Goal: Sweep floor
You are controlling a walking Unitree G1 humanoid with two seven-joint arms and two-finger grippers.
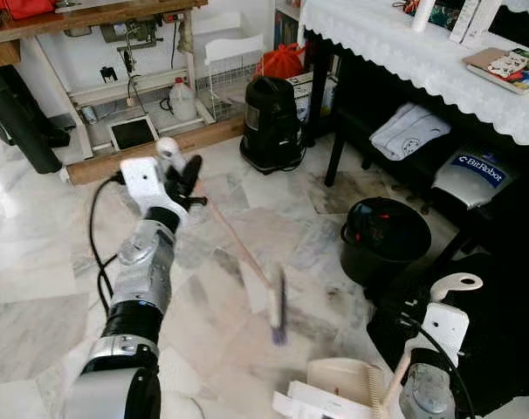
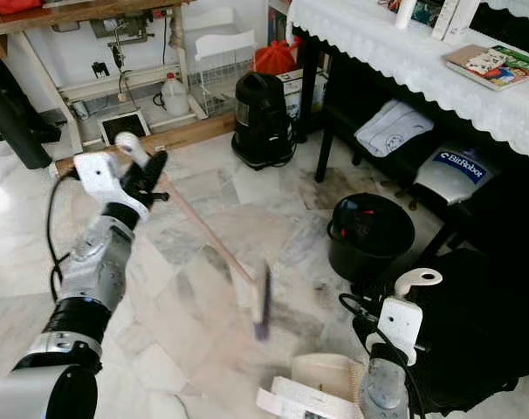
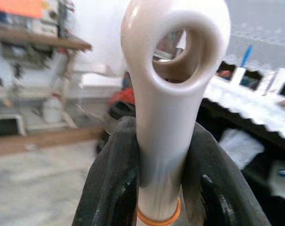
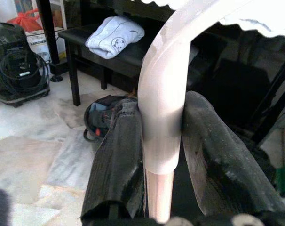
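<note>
Broom, long pale wooden-handled with a cream plastic loop end (image 1: pixel 238 249), slants across the marble floor (image 1: pixel 37 288), light and stiff, pinched near its top by the left gripper (image 1: pixel 188 179), while the right gripper (image 4: pixel 163 155) clamps the cream dustpan handle (image 1: pixel 452 286).

I see a white-and-grey veined marble floor (image 1: pixel 37 288), a black bucket (image 1: pixel 387 237) and a black vacuum cleaner (image 1: pixel 271 122). The broom (image 1: pixel 276 307) has a pale pink shaft, cream handle cap and purple-tipped bristles. I note a cream dustpan (image 1: pixel 339 384), a white lace tablecloth (image 1: pixel 395 44) and a red bag (image 1: pixel 282 61).
</note>
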